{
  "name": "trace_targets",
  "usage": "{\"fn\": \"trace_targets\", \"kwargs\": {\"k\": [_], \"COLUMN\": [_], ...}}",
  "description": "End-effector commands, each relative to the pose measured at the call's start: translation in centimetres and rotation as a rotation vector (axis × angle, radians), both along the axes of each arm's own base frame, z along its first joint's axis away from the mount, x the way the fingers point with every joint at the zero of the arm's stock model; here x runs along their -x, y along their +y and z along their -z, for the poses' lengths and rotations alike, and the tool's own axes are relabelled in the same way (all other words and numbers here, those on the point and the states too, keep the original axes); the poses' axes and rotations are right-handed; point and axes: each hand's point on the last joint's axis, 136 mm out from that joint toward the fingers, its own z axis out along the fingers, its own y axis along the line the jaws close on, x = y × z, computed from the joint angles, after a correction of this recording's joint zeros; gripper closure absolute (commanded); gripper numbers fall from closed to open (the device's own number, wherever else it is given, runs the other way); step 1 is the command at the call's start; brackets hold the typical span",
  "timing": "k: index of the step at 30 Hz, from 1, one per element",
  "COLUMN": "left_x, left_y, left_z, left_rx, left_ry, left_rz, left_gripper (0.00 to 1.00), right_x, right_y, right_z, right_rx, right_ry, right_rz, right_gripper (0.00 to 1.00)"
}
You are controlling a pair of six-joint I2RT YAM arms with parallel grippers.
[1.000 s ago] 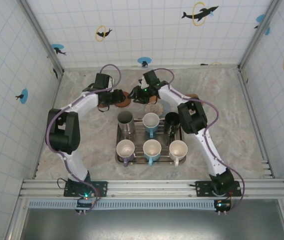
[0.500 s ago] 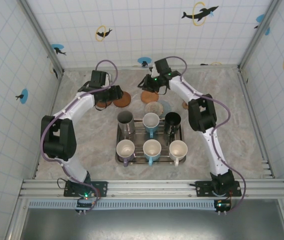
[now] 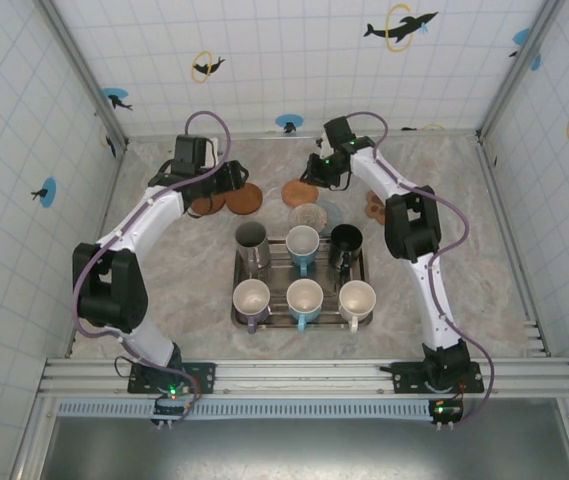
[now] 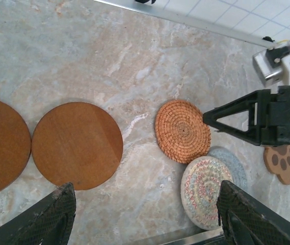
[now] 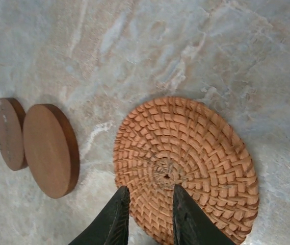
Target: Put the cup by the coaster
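6 cups (image 3: pixel 304 245) stand in the tray (image 3: pixel 274 268) on the desk (image 3: pixel 164 270) in the top view; the left wrist view spreads out 6 coasters (image 4: pixel 77 145): 2 wooden discs (image 4: pixel 2 145), 1 woven coaster (image 4: pixel 183 130), 1 patterned round (image 4: pixel 206 191) over 1 blue one (image 4: pixel 234 162), 1 paw shape (image 4: pixel 282 162). Both arms reach far back, the left claw (image 4: pixel 145 217) spread wide above the discs, the right claw (image 5: pixel 151 188) over the woven coaster, fingers narrowly apart, gripping nothing.

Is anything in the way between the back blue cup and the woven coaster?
Yes. A pale patterned coaster lies flat between the back blue cup and the woven coaster, and the right gripper hangs right over the woven one.
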Motion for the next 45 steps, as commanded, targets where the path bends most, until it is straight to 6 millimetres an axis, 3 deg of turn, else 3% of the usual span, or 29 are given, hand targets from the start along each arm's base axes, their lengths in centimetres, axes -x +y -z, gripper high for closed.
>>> {"fn": "trace_targets", "kwargs": {"k": [1, 7, 13, 20, 36, 45], "left_x": [0.2, 0.3, 0.2, 0.5, 0.6, 0.7], "left_y": [-0.2, -0.3, -0.2, -0.1, 0.0, -0.1], "left_z": [-2.0, -2.7, -3.1, -3.3, -3.0, -3.1], "left_rx": [0.034, 0.042, 0.054, 0.05, 0.051, 0.05], "left_ry": [-0.05, -0.074, -0.092, -0.102, -0.095, -0.096], "left_rz": [0.006, 0.015, 0.0, -0.001, 0.0, 0.002], "left_gripper": [0.27, 0.27, 0.27, 0.27, 0.27, 0.27], "right_x": [0.7, 1.5, 3.1, 4.2, 3.8, 3.8], "right_y": [-0.6, -0.3, 2.0, 3.2, 5.6, 6.0], "right_z": [2.5, 4.5, 5.3, 6.1, 5.6, 5.4], "right_rx": [0.069, 0.084, 0.079, 0.079, -0.003, -0.019], "right_ry": [0.037, 0.075, 0.088, 0.11, 0.096, 0.098], "right_rz": [-0.026, -0.041, -0.092, -0.118, -0.105, -0.105], "right_gripper": [0.71, 0.7, 0.7, 0.7, 0.71, 0.72]}}
